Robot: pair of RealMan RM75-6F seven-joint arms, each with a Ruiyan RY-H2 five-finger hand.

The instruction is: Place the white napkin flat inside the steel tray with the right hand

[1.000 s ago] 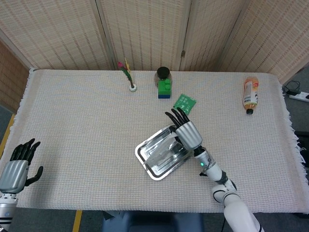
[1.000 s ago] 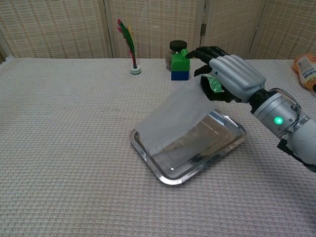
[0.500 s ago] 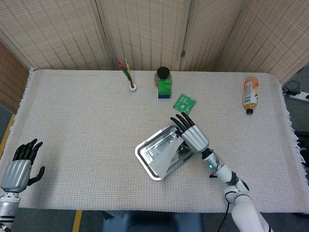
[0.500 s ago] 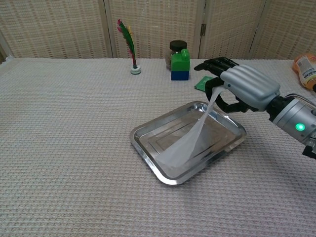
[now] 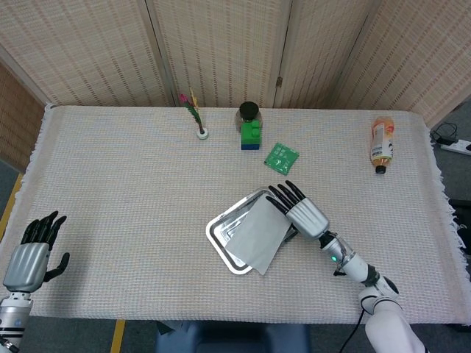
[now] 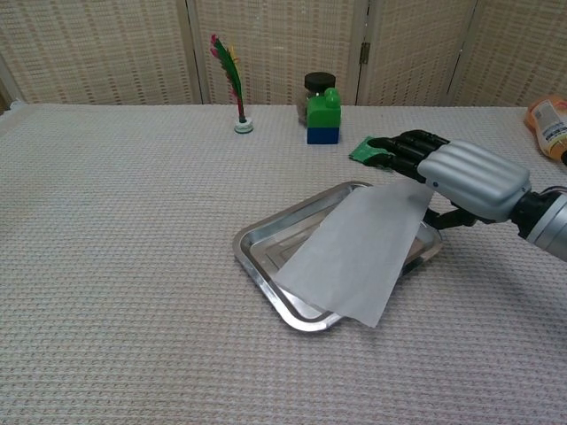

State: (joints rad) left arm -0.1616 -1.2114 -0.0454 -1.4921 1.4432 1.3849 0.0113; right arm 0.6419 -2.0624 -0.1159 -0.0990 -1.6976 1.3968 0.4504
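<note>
The steel tray [image 5: 218, 229] [image 6: 256, 258] lies slanted on the woven cloth, a little right of the table's middle. The white napkin [image 5: 257, 235] [image 6: 354, 257] is spread across it, covering most of the tray; its near corner hangs past the front rim. My right hand [image 5: 303, 213] [image 6: 465, 180] is low at the tray's right end, and its fingers are open at the napkin's far right edge. The tray's right part is hidden under the napkin. My left hand [image 5: 29, 254] hangs at the table's near left corner, fingers apart and holding nothing.
At the back stand a green and blue block [image 5: 250, 135] [image 6: 322, 117] with a dark jar [image 5: 249, 110] behind it, and a small artificial flower in a white pot. A green packet [image 5: 281, 155] lies just beyond my right hand. An orange bottle [image 5: 381, 143] [image 6: 549, 124] lies far right.
My right hand has moved right and down to the tray's right end. The napkin, which hung steeply from it, now lies spread out flat over the tray.
</note>
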